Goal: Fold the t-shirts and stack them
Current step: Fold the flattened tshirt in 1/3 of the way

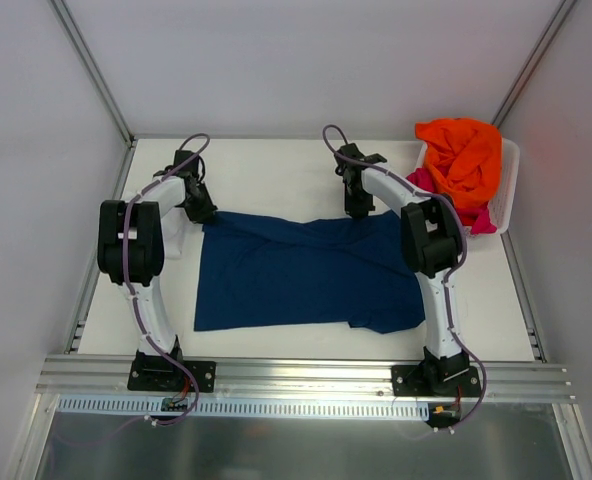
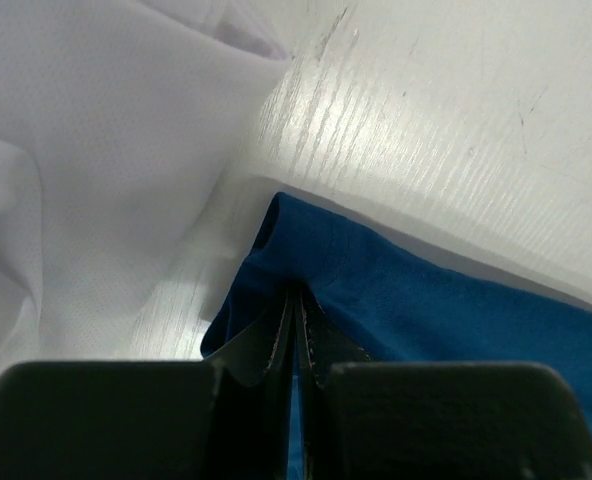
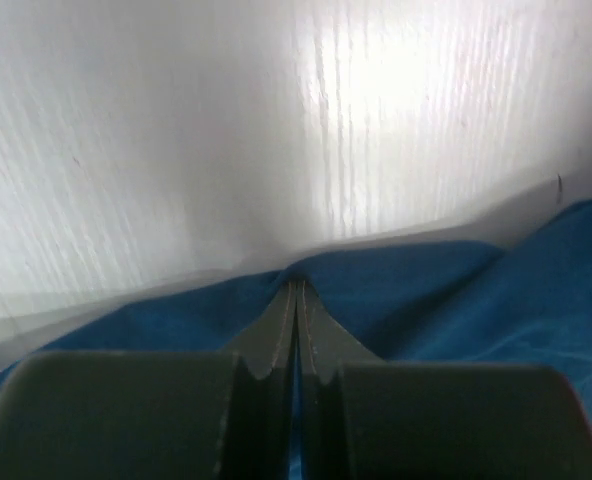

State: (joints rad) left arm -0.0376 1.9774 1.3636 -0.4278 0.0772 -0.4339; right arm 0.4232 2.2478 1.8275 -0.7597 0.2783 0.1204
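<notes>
- The navy t-shirt [image 1: 296, 275] lay folded in half lengthwise in the middle of the table [image 1: 276, 170], between the two arms, with its far edge rumpled.
- The left gripper [image 2: 296, 300] was clamped on the shirt's far left corner, a fold of blue cloth pinched tight between its fingers.
- The right gripper [image 3: 296, 290] had the far edge further right, jaws closed on a small peak of cloth right down at the tabletop.
- Judged from that, the navy shirt looked past its first fold, the folded far edge now being pulled straight.
- The white t-shirt [image 2: 76, 150] sat just beside the left gripper, loose and wrinkled. Whether it was folded could not be told.
- The orange t-shirt [image 1: 463, 155] was heaped in the basket [image 1: 506, 190] at the far right, with the magenta-pink t-shirt [image 1: 426, 182] tucked under it.
- No stack was visible, so most of the job looked left to do.
</notes>
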